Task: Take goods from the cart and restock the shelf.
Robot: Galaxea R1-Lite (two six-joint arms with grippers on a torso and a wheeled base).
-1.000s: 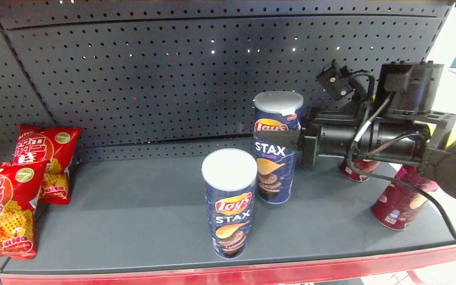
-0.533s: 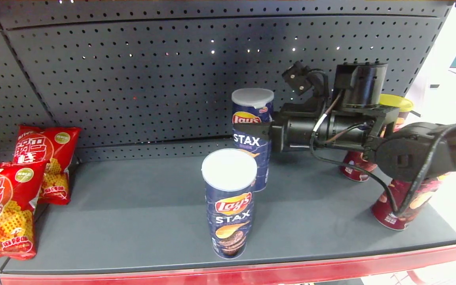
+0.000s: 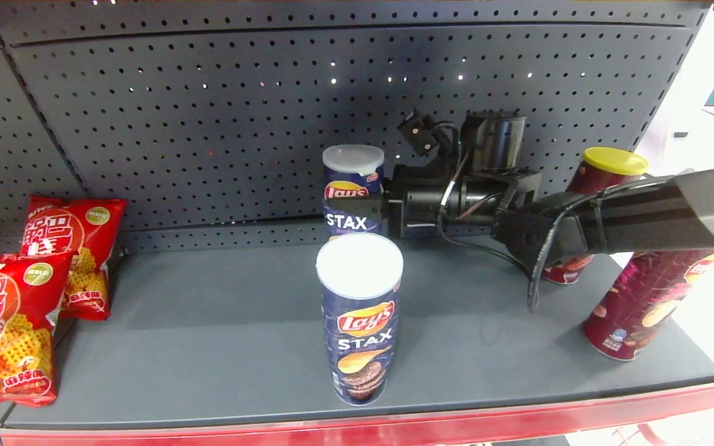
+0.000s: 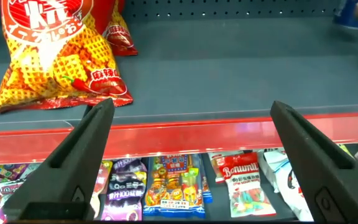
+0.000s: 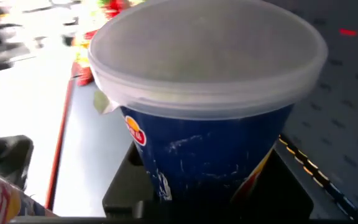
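**As the blue can slides in behind its twin, the placement is nearly made**

While the right pincer (image 3: 354, 222) stays clamped on the blue chip can (image 3: 352, 186), the arm has carried it across the shelf (image 3: 208, 347) and deeper. A second ago it stood out at 2 o'clock from the front blue can (image 3: 360, 310). Now it sits at 12 o'clock from it, close to the perforated back panel (image 3: 208, 124). The can is upright with its lid on. Its base is hidden by the front can, so I cannot tell whether it rests on the shelf yet.

This looks like a second row forming, with lowering and release probably left to do. The two red cans (image 3: 636, 310) at 3 o'clock and the snack bags (image 3: 4, 322) at 9 o'clock have not moved. The left pincer (image 4: 188, 112) hangs with its jaws apart and empty, before the shelf's red front edge (image 4: 179, 134).
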